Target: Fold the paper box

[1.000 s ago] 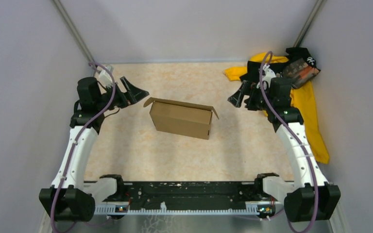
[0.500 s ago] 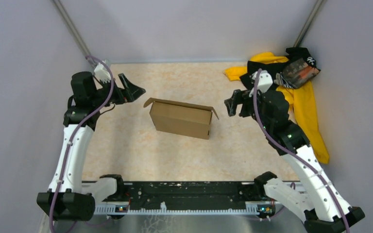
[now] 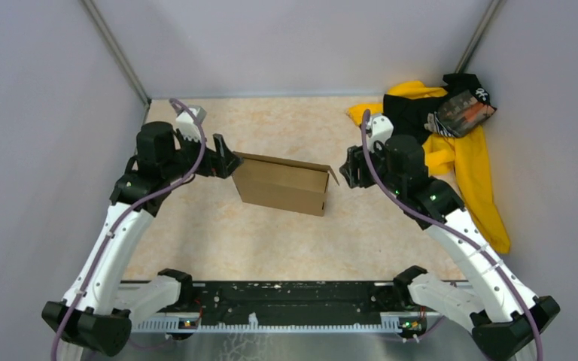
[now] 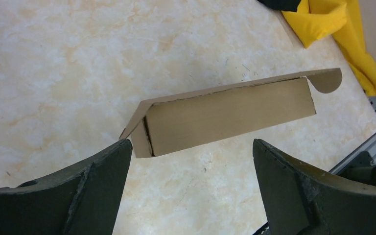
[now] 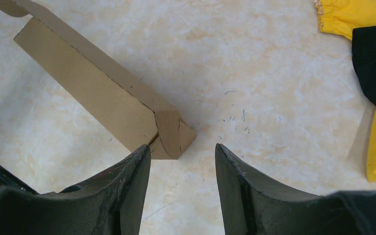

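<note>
I work in what looks like a lab test cell. Plain pale walls (image 3: 45, 113) box in my marble-patterned surface (image 3: 271, 241), metal poles (image 3: 116, 49) stand in the corners, and a black rail (image 3: 293, 297) runs along the near edge.

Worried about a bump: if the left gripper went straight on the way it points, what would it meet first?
Most likely the paper box: its end flap sits just ahead of the left gripper; depth is unclear.
</note>
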You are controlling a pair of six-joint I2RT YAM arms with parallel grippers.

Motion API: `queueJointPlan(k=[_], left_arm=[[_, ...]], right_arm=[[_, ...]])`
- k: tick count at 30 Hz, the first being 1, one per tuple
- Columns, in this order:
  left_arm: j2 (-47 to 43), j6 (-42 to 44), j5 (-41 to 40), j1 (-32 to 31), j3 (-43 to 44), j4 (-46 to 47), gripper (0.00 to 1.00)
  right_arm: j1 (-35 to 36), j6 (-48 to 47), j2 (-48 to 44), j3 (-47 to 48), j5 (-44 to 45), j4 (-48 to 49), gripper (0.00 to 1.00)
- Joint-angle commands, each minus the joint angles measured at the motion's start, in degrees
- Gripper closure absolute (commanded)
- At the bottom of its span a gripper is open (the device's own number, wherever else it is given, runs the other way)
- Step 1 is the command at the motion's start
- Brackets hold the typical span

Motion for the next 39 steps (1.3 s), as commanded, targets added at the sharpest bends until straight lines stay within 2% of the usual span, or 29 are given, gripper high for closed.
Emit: queueJointPlan(k=[1, 3, 10, 19, 27, 33, 39], left_arm=[[-2.71, 4.29, -8.59, -5.65, -0.89, -0.56, 0.01], [-2.98, 5.18, -11.06, -7.1, -1.22, -0.38, 0.01], [-1.92, 8.48, -25.68, -14.77, 1.47, -2.69, 0.01], [-0.25, 12.38, -39.06, -20.28, 3.06, -5.13, 0.01], [-0.88, 14.05, -37.62, -20.28, 2.69, -3.56, 0.01], [-1.22, 14.65, -34.72, -20.31, 1.47, -2.24, 0.01], [-0.8, 16.17, -36.41, -20.2, 1.1, -2.36, 0.01]], right_arm=[[1.92, -2.38, -2.8, -0.66, -0.66, 1.67, 0.49], [3.83, -2.98, -2.14, -1.05, 0.64, 1.42, 0.5], [13.41, -4.41, 0.16, -2.21, 13.67, 2.52, 0.51], [13.96, -4.13, 2.48, -3.68, 17.58, 4.98, 0.59], [13.93, -4.31, 4.26, -3.39, 17.91, 6.35, 0.67], [13.98, -4.21, 4.62, -3.66, 17.91, 6.66, 0.68], [13.95, -4.04, 5.08, -3.41, 17.53, 6.78, 0.68]])
